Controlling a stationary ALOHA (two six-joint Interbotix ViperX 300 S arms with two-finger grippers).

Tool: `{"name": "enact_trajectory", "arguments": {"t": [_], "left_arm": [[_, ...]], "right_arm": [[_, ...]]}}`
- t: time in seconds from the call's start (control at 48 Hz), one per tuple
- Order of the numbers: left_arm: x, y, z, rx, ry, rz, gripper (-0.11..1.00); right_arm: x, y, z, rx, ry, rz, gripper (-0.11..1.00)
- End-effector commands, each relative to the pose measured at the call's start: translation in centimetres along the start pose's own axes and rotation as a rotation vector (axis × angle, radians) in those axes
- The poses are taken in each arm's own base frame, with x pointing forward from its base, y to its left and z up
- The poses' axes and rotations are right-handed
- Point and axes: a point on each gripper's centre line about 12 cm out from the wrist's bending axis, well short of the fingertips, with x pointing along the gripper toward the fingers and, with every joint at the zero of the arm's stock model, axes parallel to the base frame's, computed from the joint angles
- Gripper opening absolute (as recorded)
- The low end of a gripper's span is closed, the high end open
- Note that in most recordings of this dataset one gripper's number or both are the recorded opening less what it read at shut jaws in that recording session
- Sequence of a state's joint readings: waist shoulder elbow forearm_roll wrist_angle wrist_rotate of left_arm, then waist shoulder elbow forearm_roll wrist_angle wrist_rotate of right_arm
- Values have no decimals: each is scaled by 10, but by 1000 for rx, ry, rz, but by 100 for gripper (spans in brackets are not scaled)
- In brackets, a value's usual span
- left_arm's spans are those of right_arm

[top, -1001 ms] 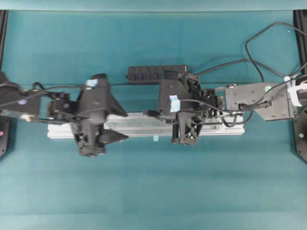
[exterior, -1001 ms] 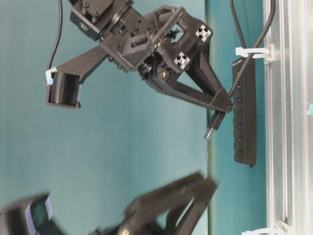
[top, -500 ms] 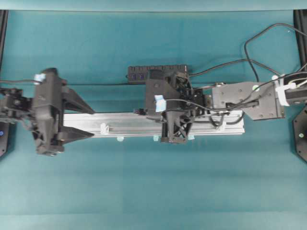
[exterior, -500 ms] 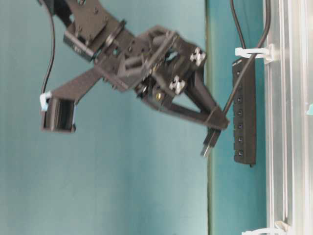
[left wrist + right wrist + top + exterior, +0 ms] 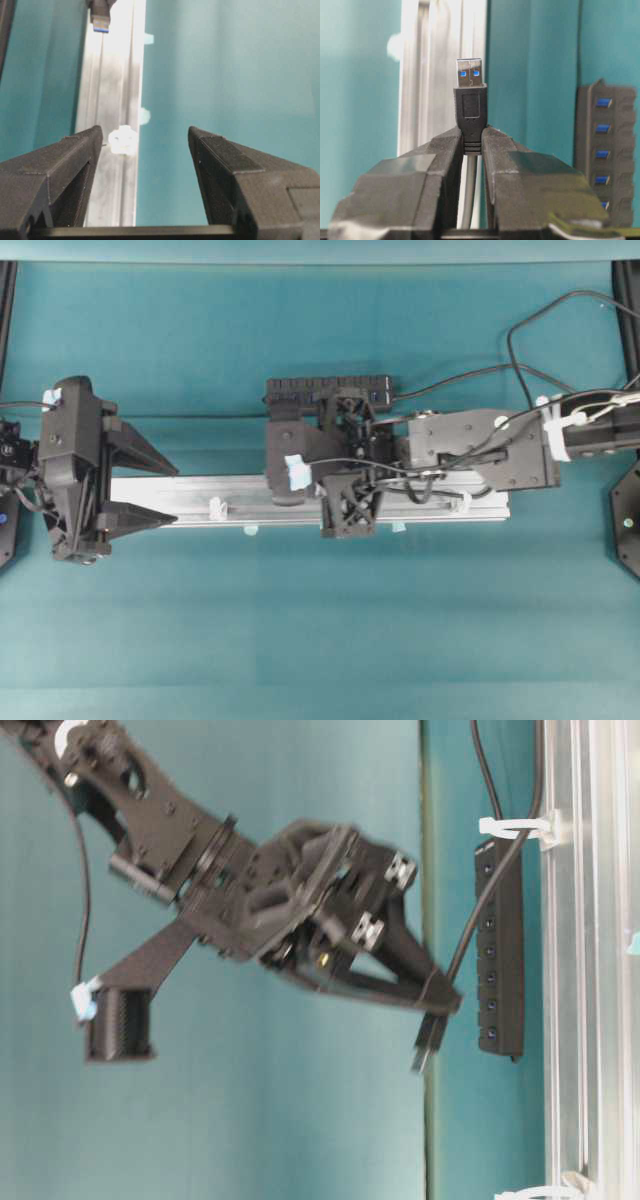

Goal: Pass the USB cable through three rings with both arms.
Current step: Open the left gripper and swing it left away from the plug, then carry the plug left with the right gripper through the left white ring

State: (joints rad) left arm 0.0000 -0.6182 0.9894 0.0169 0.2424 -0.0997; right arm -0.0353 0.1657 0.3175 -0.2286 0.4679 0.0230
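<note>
My right gripper (image 5: 472,136) is shut on the black USB plug (image 5: 471,95), which sticks out ahead of the jaws with its metal tip bare. In the table-level view the right gripper (image 5: 440,1008) holds the plug (image 5: 430,1042) beside the silver rail (image 5: 585,970), and the cable (image 5: 480,900) trails back past one whitish ring (image 5: 515,825). In the overhead view the right arm (image 5: 340,470) covers the middle of the rail (image 5: 240,495). Rings show at its left (image 5: 216,508) and right (image 5: 462,502). My left gripper (image 5: 172,494) is open and empty at the rail's left end, facing a ring (image 5: 122,140) and the far plug (image 5: 100,17).
A black multi-port hub (image 5: 330,392) lies just behind the rail, also in the right wrist view (image 5: 607,150). Pale-blue tape tabs (image 5: 250,530) sit along the rail's front edge. Loose black cables (image 5: 530,350) loop at the back right.
My left gripper has pulled back to the left end of the rail. My right gripper has moved left along the rail with the plug held in it.
</note>
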Motion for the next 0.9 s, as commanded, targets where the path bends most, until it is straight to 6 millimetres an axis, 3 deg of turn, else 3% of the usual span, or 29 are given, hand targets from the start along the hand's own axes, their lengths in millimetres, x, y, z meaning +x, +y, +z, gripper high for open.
{"name": "enact_trajectory", "arguments": {"t": [0.0,0.459,0.876], "left_arm": [[-2,0,5,1,-22,0,72],[-14,0,9,-1,-66,-1,72],[-30,2,-5,-67,-24,5,72]], "right_arm": [[-6,-1,14,-9,-31,-4,-5],[9,2,23,-40,40,2,-5],[29,18,24,1,64,52,-5]]}}
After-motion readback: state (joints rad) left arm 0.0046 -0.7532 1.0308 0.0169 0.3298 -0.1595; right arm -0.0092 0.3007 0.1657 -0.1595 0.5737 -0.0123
